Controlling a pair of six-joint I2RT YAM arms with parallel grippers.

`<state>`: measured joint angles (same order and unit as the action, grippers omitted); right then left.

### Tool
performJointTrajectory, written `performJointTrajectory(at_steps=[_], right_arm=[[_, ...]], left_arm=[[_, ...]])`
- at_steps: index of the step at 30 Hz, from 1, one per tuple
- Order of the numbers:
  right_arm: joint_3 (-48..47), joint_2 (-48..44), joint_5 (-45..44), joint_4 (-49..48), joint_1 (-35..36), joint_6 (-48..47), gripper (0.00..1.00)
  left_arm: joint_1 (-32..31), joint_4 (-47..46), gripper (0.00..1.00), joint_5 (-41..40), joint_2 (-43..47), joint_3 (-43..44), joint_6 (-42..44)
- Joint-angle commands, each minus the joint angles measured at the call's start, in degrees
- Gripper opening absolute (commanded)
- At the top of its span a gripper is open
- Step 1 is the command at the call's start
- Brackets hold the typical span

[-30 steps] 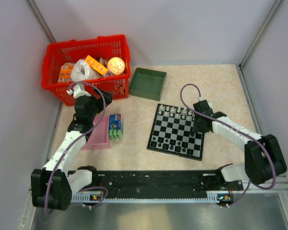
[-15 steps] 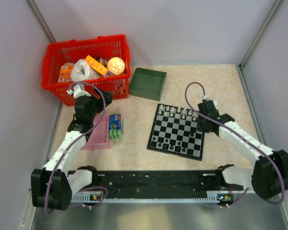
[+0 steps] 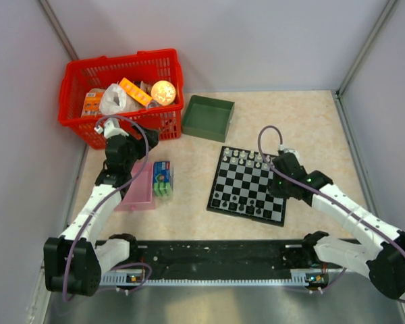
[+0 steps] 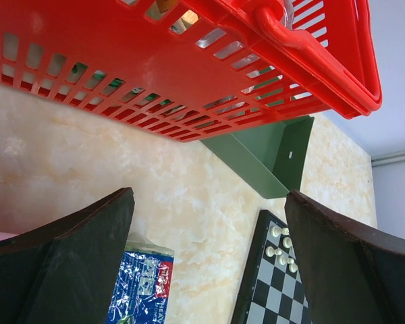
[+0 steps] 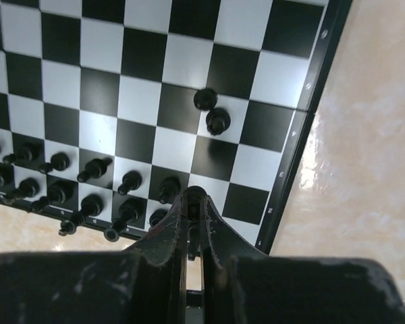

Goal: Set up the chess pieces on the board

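Right wrist: end effector (image 5: pixel 194 198) above board (image 5: pixel 143 100)

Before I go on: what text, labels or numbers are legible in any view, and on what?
No text can be read in full.
Blue packet: white and red print, too blurred to read.
Orange boxes in the red basket: printing too small to read.
Board: no letters or numbers visible on its rim or squares.
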<state>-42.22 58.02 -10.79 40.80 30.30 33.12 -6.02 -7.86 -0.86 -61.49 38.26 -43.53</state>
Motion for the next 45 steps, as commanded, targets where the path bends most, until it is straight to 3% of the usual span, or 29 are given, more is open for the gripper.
performJointTrajectory(at_steps=[1, 24, 34, 45], right_arm=[[2.92, 2.80, -1.69, -1.06, 4.32, 5.98, 0.01], [6.88, 7.19, -1.34, -7.57, 5.64, 6.08, 0.04], [5.92, 5.97, -2.04, -5.29, 5.64, 5.37, 0.11], [6.01, 5.17, -1.34, -3.35, 5.73, 4.67, 0.08]], left_arm=[[0.31, -3.39, 0.99, 0.60, 0.41, -0.29, -0.15], [0.31, -3.66, 0.99, 0.60, 0.23, -0.47, -0.15], [0.31, -3.48, 0.99, 0.51, -0.03, -0.29, 0.02], [0.31, -3.66, 0.99, 0.60, -0.20, -0.03, -0.07]])
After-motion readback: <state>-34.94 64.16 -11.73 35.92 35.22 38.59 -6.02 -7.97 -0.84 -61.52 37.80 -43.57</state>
